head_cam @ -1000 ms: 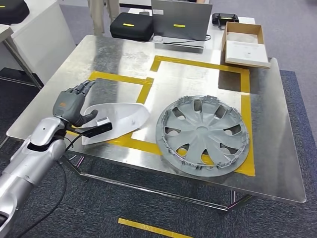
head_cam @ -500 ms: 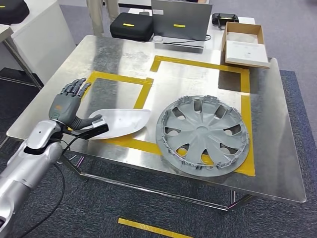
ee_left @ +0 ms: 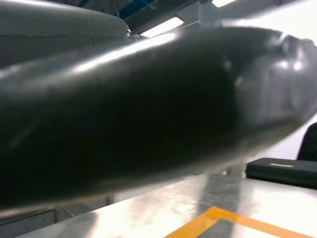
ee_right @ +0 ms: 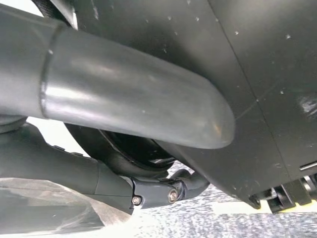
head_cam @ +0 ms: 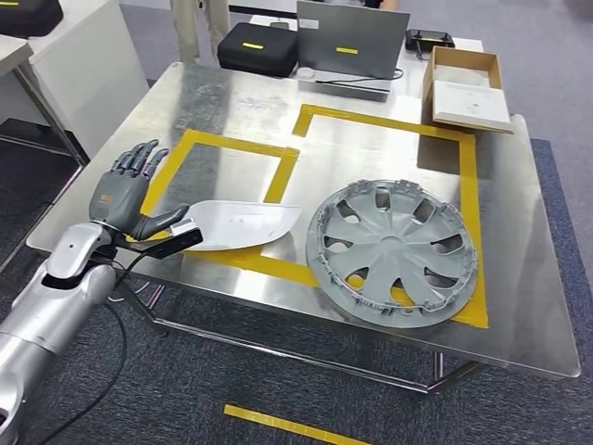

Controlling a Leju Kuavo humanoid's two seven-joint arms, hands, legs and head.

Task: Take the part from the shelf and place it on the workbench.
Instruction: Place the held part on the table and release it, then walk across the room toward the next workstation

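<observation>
The white, leaf-shaped part (head_cam: 234,225) lies flat on the steel bench (head_cam: 231,102), across the yellow tape border (head_cam: 217,144). The left hand (head_cam: 126,195) sits at its broad end, thumb touching it, fingers (head_cam: 140,159) spread and released upward. A grey plastic hubcap (head_cam: 392,252) rests just beside the part's tip. The right hand (ee_right: 131,99) shows close; its hold cannot be told. Behind the bench stand a laptop (head_cam: 343,44) and a cardboard box (head_cam: 467,88).

Grey hubcap (head_cam: 392,250) on yellow tape (head_cam: 377,120); laptop (head_cam: 343,42), cardboard box (head_cam: 467,88) behind
</observation>
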